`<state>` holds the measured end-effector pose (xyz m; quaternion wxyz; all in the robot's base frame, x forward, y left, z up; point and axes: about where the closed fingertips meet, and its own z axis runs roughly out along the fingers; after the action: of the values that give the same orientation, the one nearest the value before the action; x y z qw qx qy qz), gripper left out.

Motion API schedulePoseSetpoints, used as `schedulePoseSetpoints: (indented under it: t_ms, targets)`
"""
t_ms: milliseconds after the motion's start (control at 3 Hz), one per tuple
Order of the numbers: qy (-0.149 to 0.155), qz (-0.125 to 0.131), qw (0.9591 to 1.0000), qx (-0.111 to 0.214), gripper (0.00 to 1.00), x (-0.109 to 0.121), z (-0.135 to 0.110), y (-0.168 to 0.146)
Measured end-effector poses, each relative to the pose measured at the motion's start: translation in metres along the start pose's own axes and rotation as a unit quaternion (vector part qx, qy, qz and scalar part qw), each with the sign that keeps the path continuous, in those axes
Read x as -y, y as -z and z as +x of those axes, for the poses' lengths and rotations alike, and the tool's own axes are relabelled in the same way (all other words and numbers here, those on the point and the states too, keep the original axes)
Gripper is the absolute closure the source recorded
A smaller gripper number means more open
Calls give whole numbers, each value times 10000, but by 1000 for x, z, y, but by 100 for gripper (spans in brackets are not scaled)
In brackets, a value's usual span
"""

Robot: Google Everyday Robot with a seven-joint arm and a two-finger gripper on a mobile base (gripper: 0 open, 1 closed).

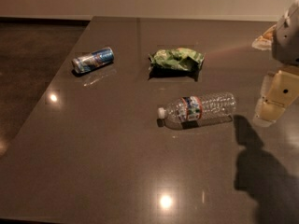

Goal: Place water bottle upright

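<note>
Worktop (117,162): dark, smooth, glossy, with bright reflected spots. Water bottle (201,110): clear ribbed plastic, white plastic cap, printed label band. Can (92,59): shiny metal. Bag (176,59): crinkled green film, slightly glossy. My right gripper (267,115), at the right edge over the worktop: smooth cream plastic casing.

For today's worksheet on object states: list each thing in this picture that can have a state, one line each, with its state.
Small clear ribbed plastic water bottle: lying on its side, white cap on.
Blue and silver drink can: lying on its side.
Green snack bag: crumpled.
My cream right gripper: at the right edge, apart from the bottle.
</note>
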<state>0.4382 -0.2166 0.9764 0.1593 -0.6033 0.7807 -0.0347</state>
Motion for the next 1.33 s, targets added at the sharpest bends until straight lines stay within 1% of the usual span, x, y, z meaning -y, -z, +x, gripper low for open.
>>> schedulePoseSetpoints:
  t_ms: [333,667,1000,1333]
  targets:
    - [0,0,10000,0,0,0,0,0]
    - [191,-5,9998,-102,0,6,-10,-9]
    - [513,-140,9985,-129,0,17,-30,-27]
    - [831,-374,9958,-79,0,28,-52,-57]
